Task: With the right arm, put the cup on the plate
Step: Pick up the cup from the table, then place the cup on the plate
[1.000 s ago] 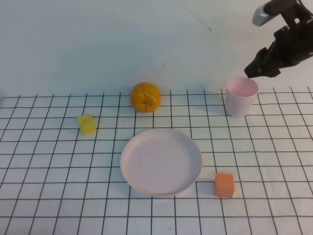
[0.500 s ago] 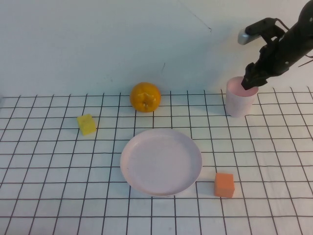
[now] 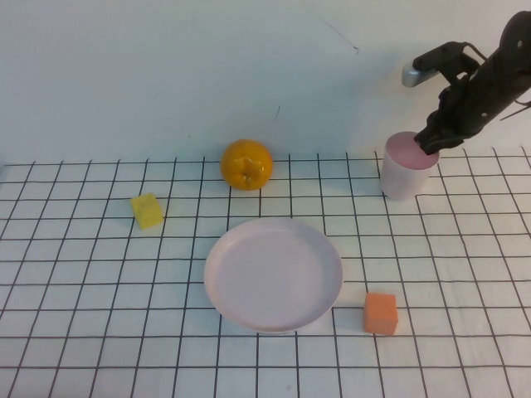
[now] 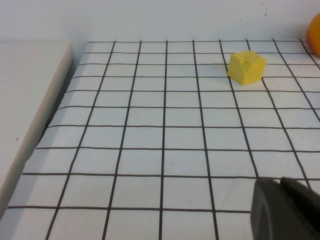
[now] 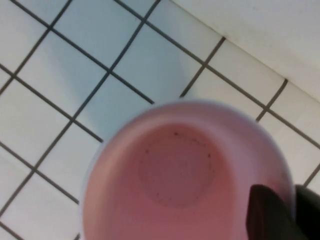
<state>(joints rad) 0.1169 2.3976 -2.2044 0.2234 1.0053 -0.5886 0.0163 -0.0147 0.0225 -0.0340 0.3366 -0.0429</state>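
None of the transfer is done: cup (image 3: 406, 166) stands far right on the desk, well apart from the plate (image 3: 274, 274). Right tool (image 3: 431, 143) pinches its far-right rim, one finger inside. Lift and placing remain. Cup upright, mouth up, axis vertical. Left tool (image 4: 287, 210): closed, empty, still.

The plate (image 3: 273, 274) lay bare mid-frame, with open grid between it and the cup (image 3: 404, 174) at upper right. The orange (image 3: 246, 164) stood just above the plate, an orange cube (image 3: 380, 313) beside its lower right rim, and a yellow cube (image 3: 148, 211) well left.
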